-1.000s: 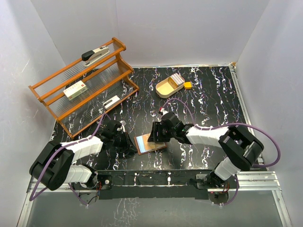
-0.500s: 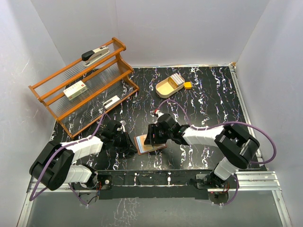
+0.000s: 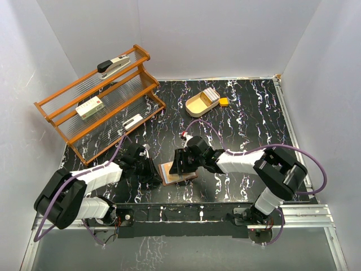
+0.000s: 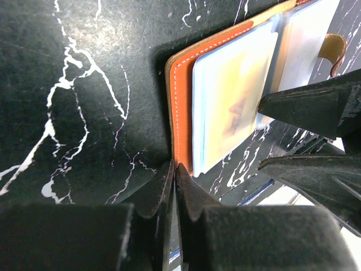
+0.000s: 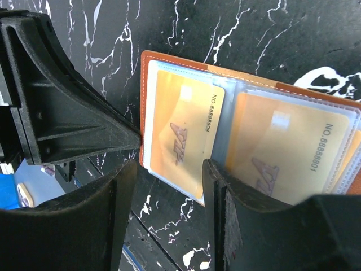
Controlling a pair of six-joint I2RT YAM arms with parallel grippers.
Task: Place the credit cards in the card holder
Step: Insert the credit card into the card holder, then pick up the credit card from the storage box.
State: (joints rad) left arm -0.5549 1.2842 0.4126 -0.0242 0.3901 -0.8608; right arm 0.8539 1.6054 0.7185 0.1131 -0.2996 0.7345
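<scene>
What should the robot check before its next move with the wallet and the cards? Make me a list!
1. Card holder lies open and flat on the table: ok.
2. Left pincer is shut, with its tips at the holder's edge: ok.
3. Right pincer has its jaws apart over the open holder: ok.
4. Right pincer has a card in its grip: no.
5. Yellow cards sit inside the clear sleeves: ok.
6. An empty sleeve is ready for another card: cannot tell.
</scene>
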